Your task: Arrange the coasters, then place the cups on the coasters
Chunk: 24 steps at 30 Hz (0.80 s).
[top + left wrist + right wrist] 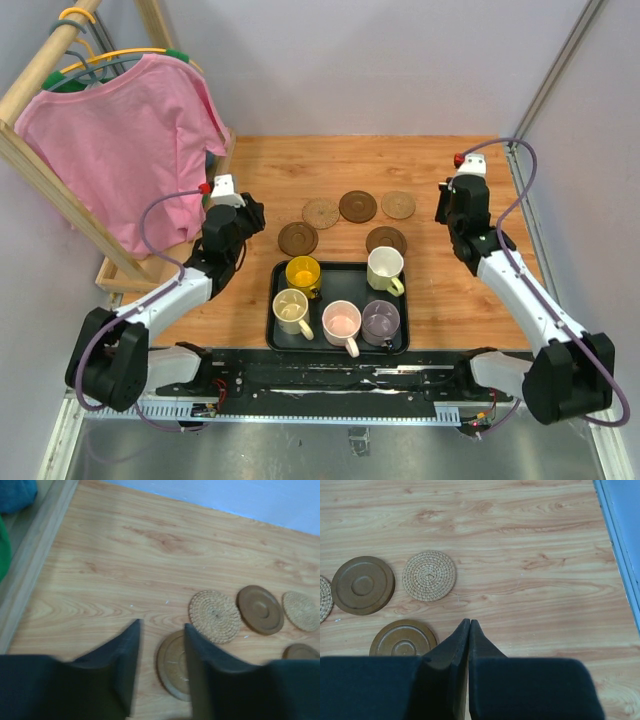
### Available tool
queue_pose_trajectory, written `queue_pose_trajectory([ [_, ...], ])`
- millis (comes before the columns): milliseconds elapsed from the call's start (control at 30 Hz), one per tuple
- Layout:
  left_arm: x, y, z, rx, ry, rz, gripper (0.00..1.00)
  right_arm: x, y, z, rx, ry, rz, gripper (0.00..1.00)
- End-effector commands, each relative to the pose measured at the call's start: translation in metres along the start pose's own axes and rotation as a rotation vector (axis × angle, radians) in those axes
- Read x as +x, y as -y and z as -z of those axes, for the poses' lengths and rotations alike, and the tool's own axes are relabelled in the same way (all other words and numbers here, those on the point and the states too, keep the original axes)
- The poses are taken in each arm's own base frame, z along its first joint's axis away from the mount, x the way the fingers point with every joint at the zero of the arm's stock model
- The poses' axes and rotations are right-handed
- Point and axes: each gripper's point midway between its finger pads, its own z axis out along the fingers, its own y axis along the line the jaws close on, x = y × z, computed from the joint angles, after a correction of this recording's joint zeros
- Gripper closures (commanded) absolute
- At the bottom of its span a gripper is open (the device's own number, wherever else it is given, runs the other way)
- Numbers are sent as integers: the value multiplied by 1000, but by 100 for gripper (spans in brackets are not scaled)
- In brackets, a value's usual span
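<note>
Left gripper [161, 625]: fingers apart with a narrow gap, nothing between them. It hovers over the light wooden table [270, 170] at the left end of the coaster group. In the left wrist view one finger [200, 670] overlaps the near-left dark brown disc coaster [171, 665]; can't tell whether they touch.

Right gripper [469, 622]: fingers pressed together, empty. It sits over bare wood to the right of the coasters, with the near-right dark brown disc coaster [402, 637] just to its left in the right wrist view.

Coasters: all five lie flat on the table behind the black rectangular tray [275, 340], in a loose arc, the left woven one touching the near-left dark disc.
- Back row, left to right: left woven tan round coaster [321, 212], middle dark brown disc coaster [357, 206], right woven tan round coaster [398, 205].
- Front pair: the near-left and near-right dark discs, close to the tray's far edge.

Cups: all five stand upright inside the tray, none on a coaster.
- Far row: yellow handled mug [303, 272] on the left, pale yellow-green handled mug [385, 268] on the right.
- Near row, left to right: cream handled mug [292, 308], pink handled mug [341, 321], translucent purple-grey handled mug [381, 320].

A pink T-shirt [120, 140] hangs on a wooden rack [40, 170] at the far left, well apart from the coasters.
</note>
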Motion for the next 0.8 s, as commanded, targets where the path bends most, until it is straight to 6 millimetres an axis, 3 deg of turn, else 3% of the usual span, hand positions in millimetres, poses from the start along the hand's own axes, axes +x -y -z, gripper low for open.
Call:
queue_pose_trajectory([
  [0, -21, 19, -18, 66, 54, 24, 75, -21, -15, -17, -55, 18, 26, 99],
  [133, -18, 30, -37, 105, 29, 29, 99, -22, -37, -36, -139, -9, 37, 99],
  [300, 0, 53, -64, 207, -39, 11, 99, -21, -70, -66, -298, -71, 23, 99],
  [433, 15, 70, -87, 269, -92, 5, 99, -8, -99, -90, -453, -155, -31, 99],
  [767, 70, 100, -126, 410, -287, 3, 99, 20, -140, -127, -623, -310, -49, 99],
])
